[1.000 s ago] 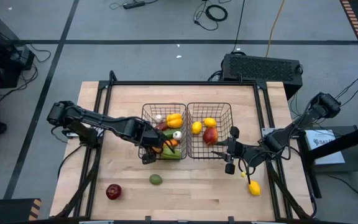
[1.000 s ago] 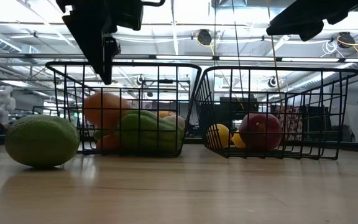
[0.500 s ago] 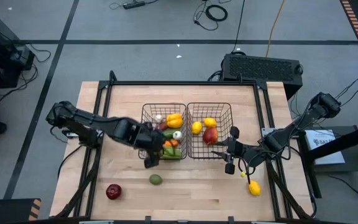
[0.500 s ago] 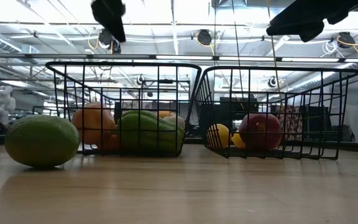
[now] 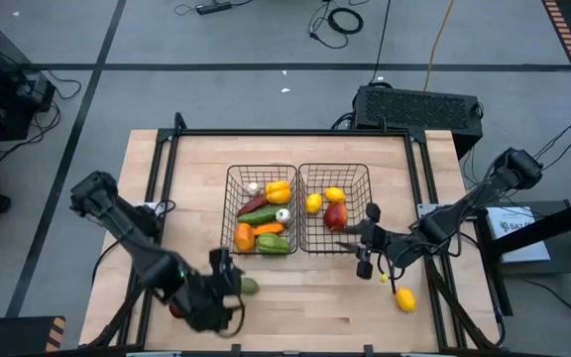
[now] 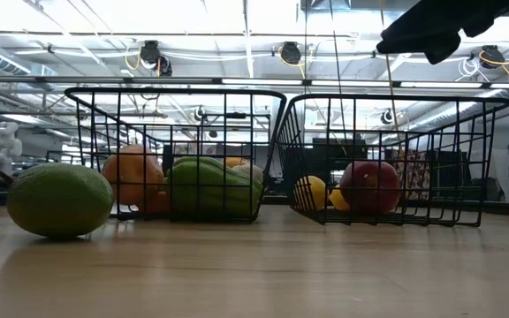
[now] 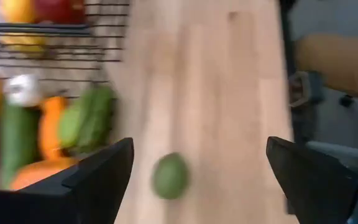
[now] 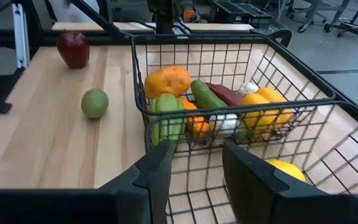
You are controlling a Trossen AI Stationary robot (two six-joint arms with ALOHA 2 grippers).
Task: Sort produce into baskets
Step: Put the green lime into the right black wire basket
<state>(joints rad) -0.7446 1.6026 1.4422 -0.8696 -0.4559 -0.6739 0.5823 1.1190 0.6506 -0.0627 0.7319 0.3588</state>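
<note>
Two black wire baskets stand side by side mid-table. The left basket (image 5: 232,203) holds peppers, a cucumber and garlic. The right basket (image 5: 366,198) holds lemons and a red apple. A round green fruit (image 5: 249,286) lies on the table near the front edge; it also shows in the left wrist view (image 7: 169,176). A red apple (image 8: 73,48) lies farther left, mostly under my left arm in the high view. A lemon (image 5: 404,298) lies at the front right. My left gripper (image 5: 228,283) is open and empty, just left of the green fruit. My right gripper (image 5: 365,246) is open and empty by the right basket's near right corner.
Bare wood lies between the baskets and the table's near edge, and along the left side. A black metal frame (image 5: 295,132) runs around the far and side edges. My left arm lies across the front left corner.
My left gripper has left the left basket's near left corner and swung toward the table's near edge, turning to face the green fruit. The orange piece that stood high in the left basket has dropped lower among the others. My right arm has kept still.
</note>
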